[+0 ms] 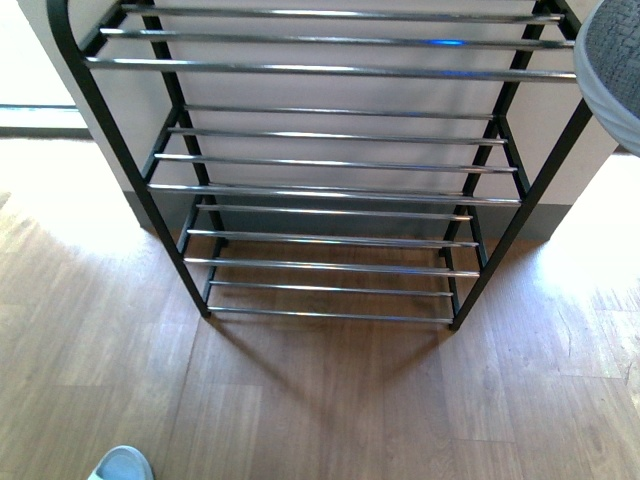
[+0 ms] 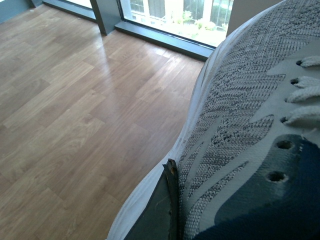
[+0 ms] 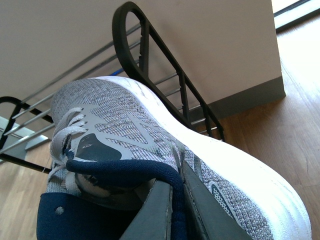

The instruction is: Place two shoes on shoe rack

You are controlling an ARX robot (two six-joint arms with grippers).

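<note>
Front view: shoe rack (image 1: 330, 189) stands against the far wall, and no shoe lies on any tier that shows. The toe of the right sneaker (image 1: 612, 60) hangs at the upper right, level with the top rods and just outside the frame post. A pale sandal (image 1: 120, 466) lies on the floor (image 1: 300, 400), near left. Neither arm shows here.

Left wrist view: left tool (image 2: 172, 175) carries the left sneaker (image 2: 240, 115) well above the floor. One finger (image 2: 162, 210) lies flat against its outer side. The other is hidden, so I judge the grip closed on the shoe wall.

Right wrist view: right tool (image 3: 176, 177) is pinched tight on the navy collar (image 3: 125, 167) of the right sneaker, one finger inside and one outside. The toe points toward the rack's end loop.

Step in hand, as I judge it: bring the right sneaker in over a tier.
- Clear the frame post before moving left.
- Level the sole so it spans at least two rods. A tilted toe could drop between them.
- Release only once the sole rests on the rods.
- Leave room beside it for the left sneaker.
</note>
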